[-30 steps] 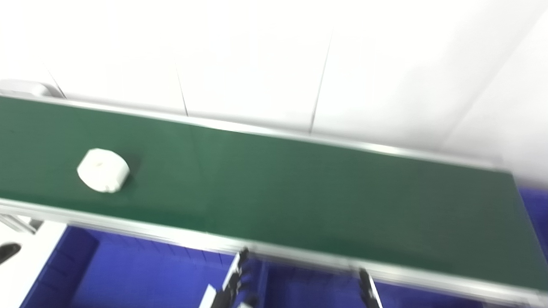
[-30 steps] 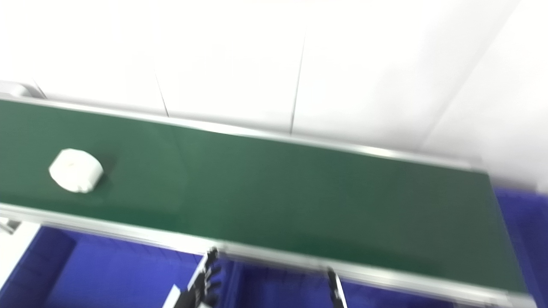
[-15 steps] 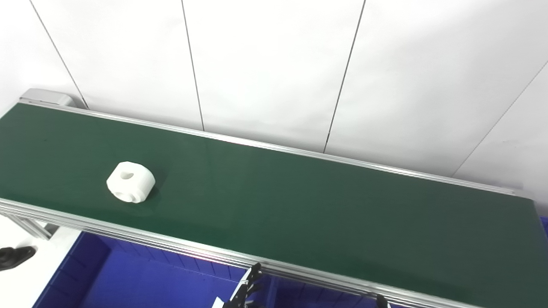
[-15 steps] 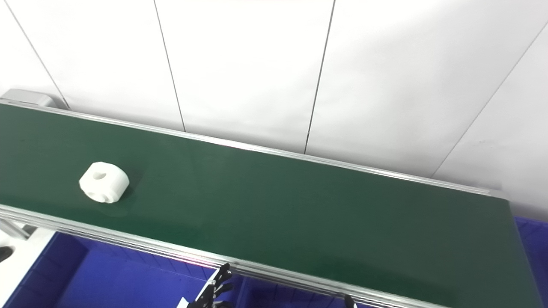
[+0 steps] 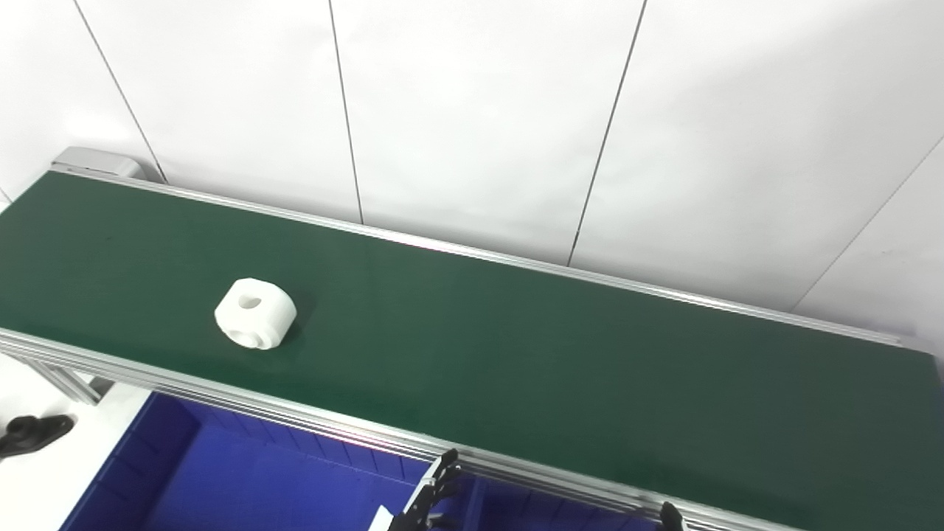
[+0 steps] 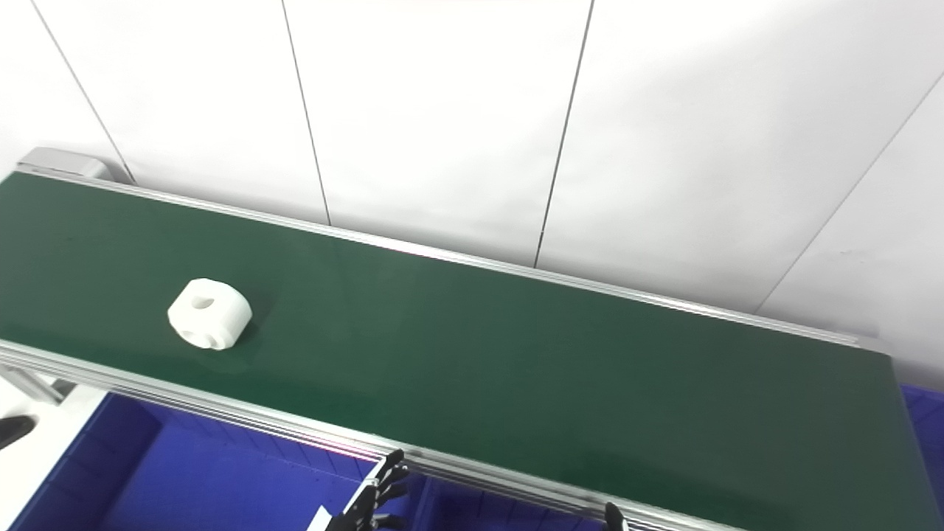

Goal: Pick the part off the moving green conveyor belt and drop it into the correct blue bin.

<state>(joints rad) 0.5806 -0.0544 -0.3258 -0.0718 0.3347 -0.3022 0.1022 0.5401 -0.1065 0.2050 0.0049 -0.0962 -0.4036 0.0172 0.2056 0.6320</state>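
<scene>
White chunky part (image 5: pixel 255 323), hole on top, sitting flat on green conveyor belt (image 5: pixel 516 354), left end; blue bin (image 5: pixel 243 487) below front edge.

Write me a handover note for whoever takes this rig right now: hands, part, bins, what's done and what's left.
Left hand: low at the bottom edge, in front of the belt's near rail, fingers apart, holding nothing.
Right hand: only a tip shows at the bottom edge; state can't be told.
White part: lying on the green conveyor belt, toward its left end, near the front rail, untouched.
Blue bin: below the belt's near edge; the visible part holds nothing.
Done: nothing yet.
Left: grasp the part, lift it off, drop it in the correct bin.
</scene>
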